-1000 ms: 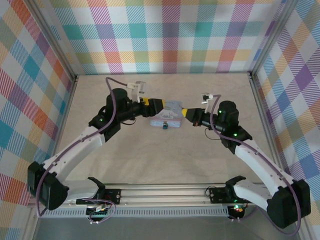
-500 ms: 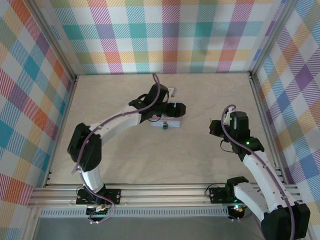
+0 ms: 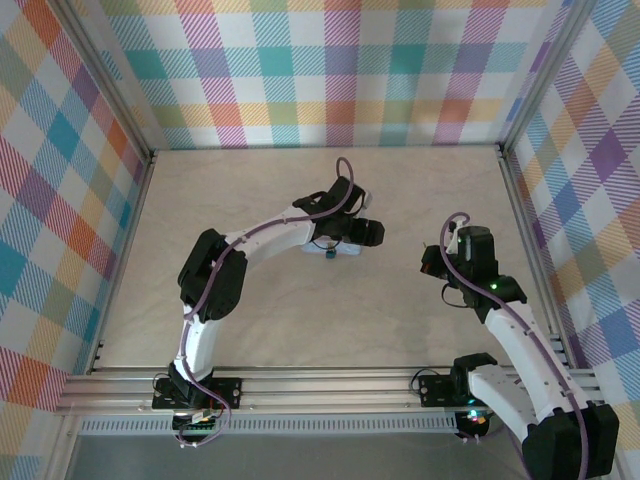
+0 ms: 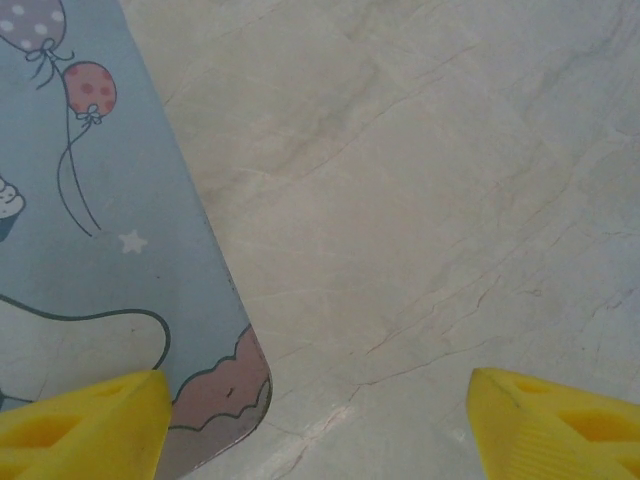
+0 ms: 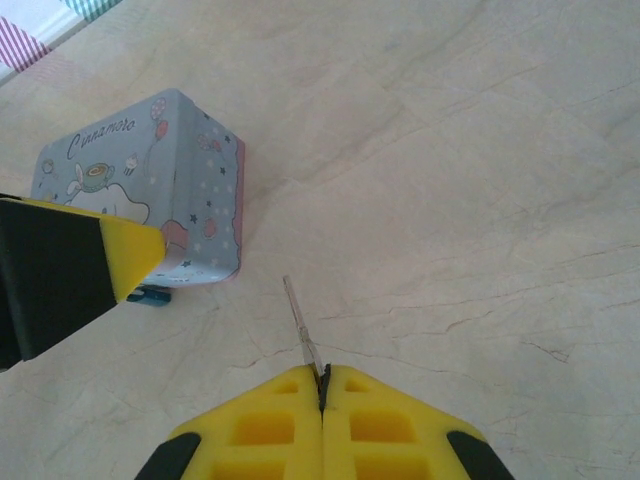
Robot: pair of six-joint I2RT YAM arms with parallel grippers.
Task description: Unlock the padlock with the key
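Note:
The tiny dark blue padlock [image 5: 150,296] sits at the front edge of the light blue cartoon tin box [image 5: 140,180], partly behind a finger of the left gripper. From above, the padlock [image 3: 328,253] peeks out just below that box. My right gripper [image 5: 322,372] is shut on the thin silvery key [image 5: 300,325], whose blade sticks out forward, well short of the box. From above, the right gripper [image 3: 428,262] hangs to the right of the box. My left gripper [image 4: 315,430] is open over the box's corner [image 4: 110,200], one yellow finger [image 4: 80,420] above the lid, the other above bare table.
The pale marble-look table [image 3: 300,320] is fenced by checked cloth walls [image 3: 320,70] with metal frame posts. The left arm [image 3: 260,235] stretches in an arc from its base to the box. A rail [image 3: 320,385] runs along the near edge.
The right gripper has drawn back from the box to the right with the key. The left arm has swung round and reached further right over the box.

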